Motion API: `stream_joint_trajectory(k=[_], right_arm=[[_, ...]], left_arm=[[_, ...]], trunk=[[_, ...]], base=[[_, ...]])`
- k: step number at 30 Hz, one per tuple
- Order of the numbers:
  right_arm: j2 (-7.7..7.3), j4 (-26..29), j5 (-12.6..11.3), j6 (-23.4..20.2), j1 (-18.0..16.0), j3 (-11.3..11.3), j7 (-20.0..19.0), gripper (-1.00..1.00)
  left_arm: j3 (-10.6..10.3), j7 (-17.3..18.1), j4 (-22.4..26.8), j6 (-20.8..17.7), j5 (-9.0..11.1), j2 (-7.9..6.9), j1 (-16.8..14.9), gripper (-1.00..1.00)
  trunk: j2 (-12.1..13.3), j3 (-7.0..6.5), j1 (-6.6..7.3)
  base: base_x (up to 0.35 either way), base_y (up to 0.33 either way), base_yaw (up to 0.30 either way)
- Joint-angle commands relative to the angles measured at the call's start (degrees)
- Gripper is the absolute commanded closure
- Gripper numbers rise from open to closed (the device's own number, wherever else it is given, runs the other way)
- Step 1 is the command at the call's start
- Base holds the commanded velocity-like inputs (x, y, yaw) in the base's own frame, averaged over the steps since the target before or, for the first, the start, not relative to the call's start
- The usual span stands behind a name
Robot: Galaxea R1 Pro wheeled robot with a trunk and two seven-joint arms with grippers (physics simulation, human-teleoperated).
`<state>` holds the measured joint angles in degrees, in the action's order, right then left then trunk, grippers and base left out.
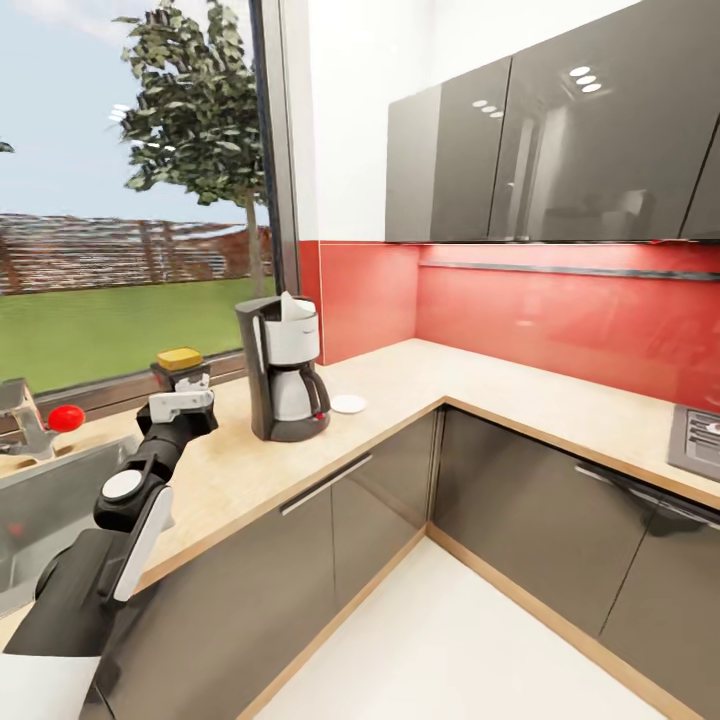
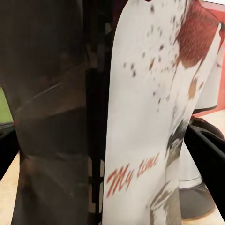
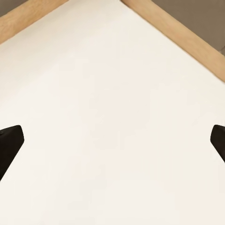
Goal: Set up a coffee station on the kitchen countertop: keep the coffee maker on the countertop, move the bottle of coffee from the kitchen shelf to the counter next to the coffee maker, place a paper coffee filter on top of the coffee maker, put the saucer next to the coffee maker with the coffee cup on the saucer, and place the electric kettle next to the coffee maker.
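The black coffee maker stands on the wooden countertop, with a white paper filter sticking out of its top. A small white saucer lies on the counter just right of it. Left of the machine, my left gripper is shut on the bottle of coffee, a dark jar with a yellow lid. In the left wrist view its white "My time" label is very close. My right gripper hangs open over the pale floor, fingertips far apart. The cup and kettle are out of view.
A steel sink and a faucet with a red knob sit left of my arm. A cooktop is at the far right of the L-shaped counter. Dark wall cabinets hang above; a window lies behind the bottle.
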<state>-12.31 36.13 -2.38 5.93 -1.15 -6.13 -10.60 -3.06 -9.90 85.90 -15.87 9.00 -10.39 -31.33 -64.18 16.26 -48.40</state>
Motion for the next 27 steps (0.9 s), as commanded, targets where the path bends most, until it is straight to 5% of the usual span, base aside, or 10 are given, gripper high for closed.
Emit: stream_joint_trajectory(k=[1, 27], right_arm=[[0.04, -0.10, -0.25, 0.13, -0.05, -0.21, -0.47, -1.00], [0.09, -0.36, -0.25, 0.13, -0.02, -0.20, -0.47, -1.00]], left_arm=[[-0.18, -0.55, 0.05, -0.22, 0.58, -0.07, -0.05, 1.00], [-0.11, -1.17, -2.28, 0.10, 0.49, -0.03, -0.05, 1.00]], trunk=[[-0.05, 0.07, -0.01], [-0.05, 0.07, -0.01]], base=[[0.058, 0.000, 0.000], [0.089, -0.042, 0.000]])
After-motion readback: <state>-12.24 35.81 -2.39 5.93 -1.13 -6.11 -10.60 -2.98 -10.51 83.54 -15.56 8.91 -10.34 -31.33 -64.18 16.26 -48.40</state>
